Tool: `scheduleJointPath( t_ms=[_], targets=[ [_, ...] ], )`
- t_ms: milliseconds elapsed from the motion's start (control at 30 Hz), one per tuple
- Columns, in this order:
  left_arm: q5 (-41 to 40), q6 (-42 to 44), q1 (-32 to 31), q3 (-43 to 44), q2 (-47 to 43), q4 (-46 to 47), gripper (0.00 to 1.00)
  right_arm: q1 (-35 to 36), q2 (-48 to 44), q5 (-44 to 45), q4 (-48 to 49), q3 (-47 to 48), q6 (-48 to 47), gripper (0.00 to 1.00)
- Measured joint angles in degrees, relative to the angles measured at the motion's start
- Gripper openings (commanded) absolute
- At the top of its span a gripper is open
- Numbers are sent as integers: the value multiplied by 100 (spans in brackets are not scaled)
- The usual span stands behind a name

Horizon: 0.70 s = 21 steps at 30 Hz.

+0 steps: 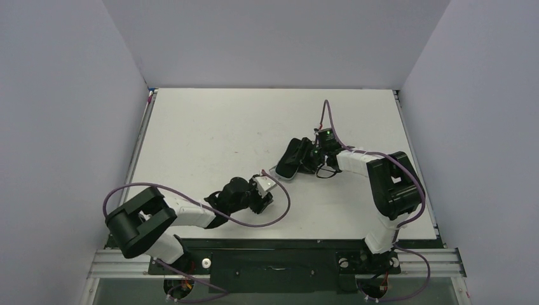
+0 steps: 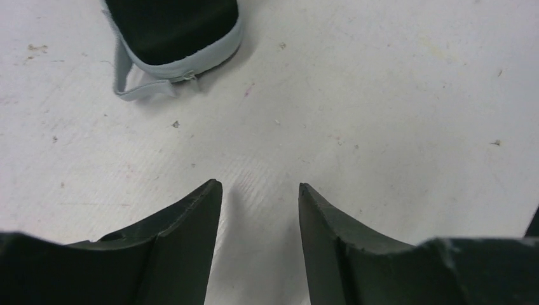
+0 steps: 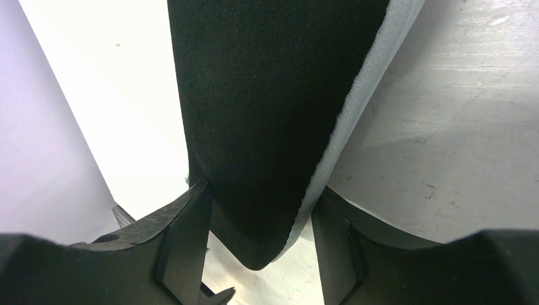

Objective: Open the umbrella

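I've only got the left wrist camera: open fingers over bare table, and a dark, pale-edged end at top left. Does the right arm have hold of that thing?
Observer: Yes. The right wrist view shows the right gripper closed on the umbrella, black fabric filling its jaws.
Operator: Is it opened out at all?
Observer: No. From above it is a closed black zip case, right of centre over the table.
Operator: Which way does it run from my gripper?
Observer: From above, it slants away from the left gripper toward the far right, where the right gripper meets it.
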Motion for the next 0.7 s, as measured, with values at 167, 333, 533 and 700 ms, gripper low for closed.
scheduleJointPath(
  t_ms=[167, 333, 533, 700],
  targets=[
    [48, -2, -96, 293, 879, 278, 42, 7, -17, 61, 24, -24, 81, 0],
    [-120, -2, -107, 855, 1628, 664, 40, 24, -28, 101, 28, -28, 98, 0],
    [-557, -155, -83, 1493, 2288, 881, 37, 28, -28, 120, 26, -28, 116, 0],
    [-699, -341, -46, 1580, 2391, 916, 36, 26, -31, 214, 72, -28, 157, 0]
  ],
)
